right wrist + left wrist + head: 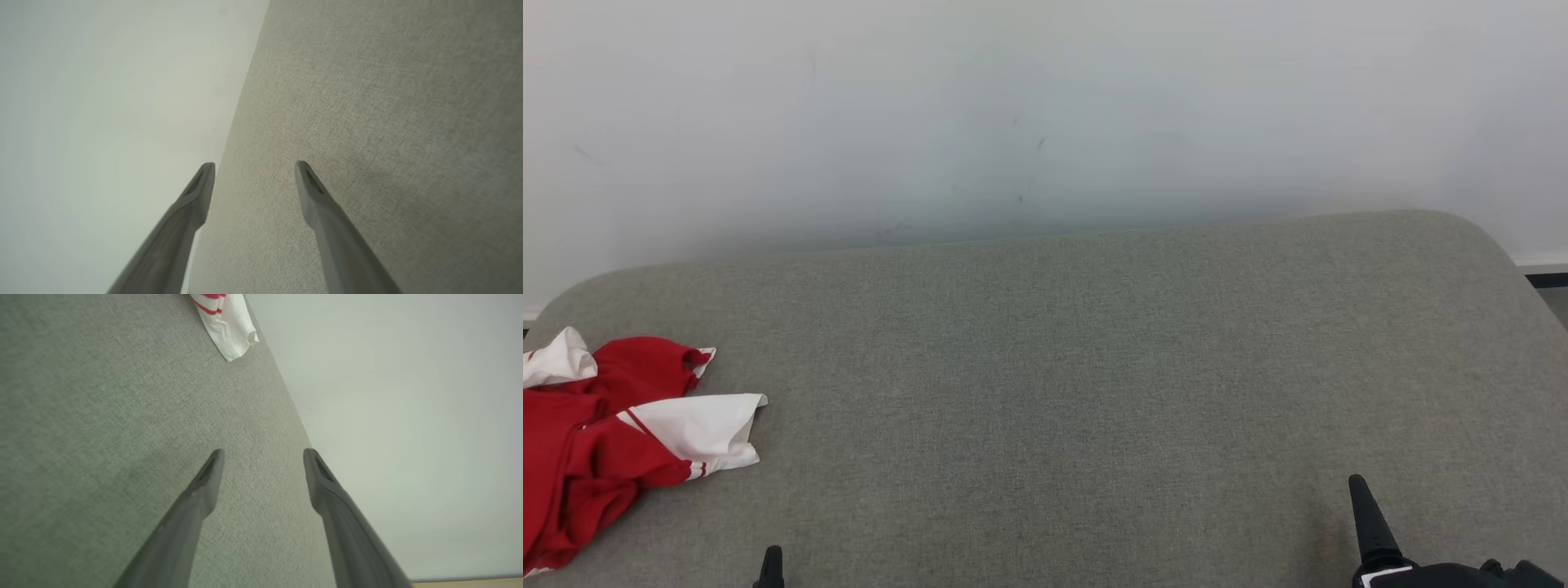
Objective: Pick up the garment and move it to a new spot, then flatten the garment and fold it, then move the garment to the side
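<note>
The garment [613,433] is a red top with white sleeves, crumpled at the left edge of the grey fabric surface [1094,367] and partly cut off by the picture's edge. A white sleeve with red stripes [229,326] lies far ahead of my left gripper [263,453], which is open and holds nothing. One left fingertip [770,562] peeks up at the bottom edge, right of and nearer than the garment. My right gripper [255,163] is open and holds nothing above bare fabric. One of its fingers [1368,514] rises at the lower right, far from the garment.
A pale wall [1045,122] runs close behind the surface's far edge. The surface has rounded back corners, and a strip of dark floor [1547,282] lies past its right corner. Bare fabric spreads from the garment across to the right.
</note>
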Available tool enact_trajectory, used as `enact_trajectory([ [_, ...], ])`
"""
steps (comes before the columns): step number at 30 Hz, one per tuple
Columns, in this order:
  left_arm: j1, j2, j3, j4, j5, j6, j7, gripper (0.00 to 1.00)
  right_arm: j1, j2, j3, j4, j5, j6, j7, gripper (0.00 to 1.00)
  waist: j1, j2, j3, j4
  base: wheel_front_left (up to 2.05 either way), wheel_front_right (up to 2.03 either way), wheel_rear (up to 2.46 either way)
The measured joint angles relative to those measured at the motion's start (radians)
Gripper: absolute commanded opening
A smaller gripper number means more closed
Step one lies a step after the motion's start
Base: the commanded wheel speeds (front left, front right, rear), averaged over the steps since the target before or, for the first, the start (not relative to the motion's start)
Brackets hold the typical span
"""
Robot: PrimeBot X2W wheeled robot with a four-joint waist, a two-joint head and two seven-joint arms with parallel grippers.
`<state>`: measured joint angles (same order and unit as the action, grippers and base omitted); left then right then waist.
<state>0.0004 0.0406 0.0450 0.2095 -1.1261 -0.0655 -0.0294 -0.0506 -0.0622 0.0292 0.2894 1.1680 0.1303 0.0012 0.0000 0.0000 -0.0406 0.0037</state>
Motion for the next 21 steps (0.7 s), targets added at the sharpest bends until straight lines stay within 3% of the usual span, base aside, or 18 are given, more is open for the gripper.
enact_trajectory([
  [21,0.018,0.006,-0.040,-0.016,0.380,0.051,-0.068,1.00,0.023,-0.006,0.069,-0.061,-0.387,0.000,0.018,1.00,-0.0001,0.0000,-0.027,0.004,0.00,0.00,0.00],
])
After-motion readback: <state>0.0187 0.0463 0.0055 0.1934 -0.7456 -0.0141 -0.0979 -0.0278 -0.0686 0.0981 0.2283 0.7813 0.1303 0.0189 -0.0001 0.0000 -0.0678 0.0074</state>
